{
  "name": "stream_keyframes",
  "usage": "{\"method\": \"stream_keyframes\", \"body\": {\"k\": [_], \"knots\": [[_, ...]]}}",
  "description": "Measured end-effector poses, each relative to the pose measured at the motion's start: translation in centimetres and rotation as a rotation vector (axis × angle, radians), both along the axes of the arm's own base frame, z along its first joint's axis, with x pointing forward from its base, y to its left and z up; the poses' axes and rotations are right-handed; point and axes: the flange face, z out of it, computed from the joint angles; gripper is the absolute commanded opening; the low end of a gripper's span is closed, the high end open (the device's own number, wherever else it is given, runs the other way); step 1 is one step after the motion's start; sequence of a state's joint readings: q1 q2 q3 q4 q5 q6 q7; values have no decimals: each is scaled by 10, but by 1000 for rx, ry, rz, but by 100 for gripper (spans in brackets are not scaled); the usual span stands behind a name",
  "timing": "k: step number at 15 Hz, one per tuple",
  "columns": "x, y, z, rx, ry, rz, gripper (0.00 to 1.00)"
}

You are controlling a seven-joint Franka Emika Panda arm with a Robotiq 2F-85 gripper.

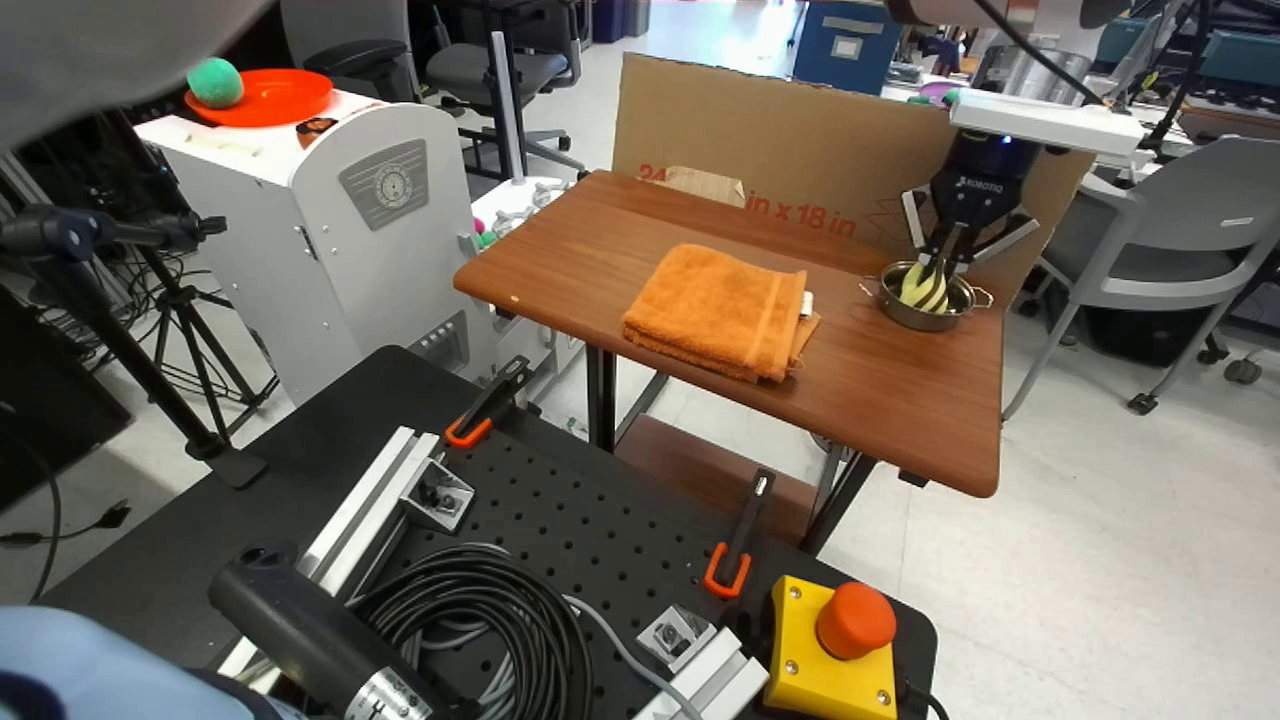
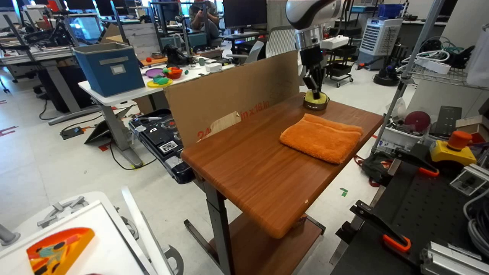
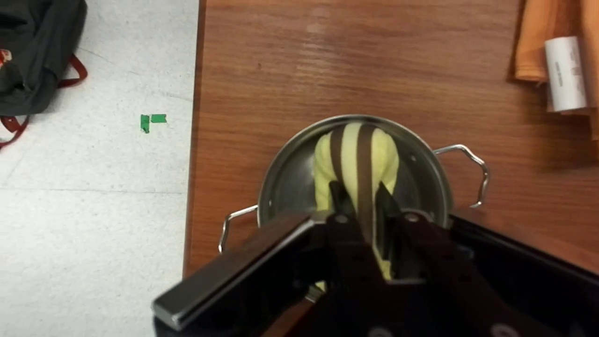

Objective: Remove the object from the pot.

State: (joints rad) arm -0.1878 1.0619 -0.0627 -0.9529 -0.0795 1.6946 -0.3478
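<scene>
The object (image 1: 921, 287) is a yellow-green rounded thing with dark stripes. It sits inside the pot (image 1: 912, 317), a small metal vessel with two wire handles, near the table's far end. The object (image 2: 311, 99) and the pot (image 2: 316, 106) also show in another exterior view. My gripper (image 1: 942, 265) points down into the pot from above. In the wrist view, the fingers of the gripper (image 3: 360, 187) press into both sides of the object (image 3: 350, 154), which bulges outside them within the pot (image 3: 295, 180). The lower part of the object is hidden behind the gripper.
A folded orange cloth (image 1: 715, 310) lies on the brown table (image 1: 900, 400) beside the pot. A cardboard panel (image 1: 780, 150) stands along the table's back edge, close behind the gripper. The table's side edge lies close to one pot handle in the wrist view.
</scene>
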Motion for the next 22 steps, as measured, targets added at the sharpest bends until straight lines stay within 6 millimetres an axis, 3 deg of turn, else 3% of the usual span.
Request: {"method": "stream_keyframes", "body": {"k": [3,7,10,12,15,17,22], "knots": [[1,1,13,-4,-2,18,3],[-3,-1,53,6,-26,67,3],[-24,-11,80,22,-7,88,3],[-46,-22,86,31,29,97,3],[-83,-36,78,36,100,93,3],[-105,-36,61,38,137,95,3],[-157,-20,-5,23,209,128,3]]}}
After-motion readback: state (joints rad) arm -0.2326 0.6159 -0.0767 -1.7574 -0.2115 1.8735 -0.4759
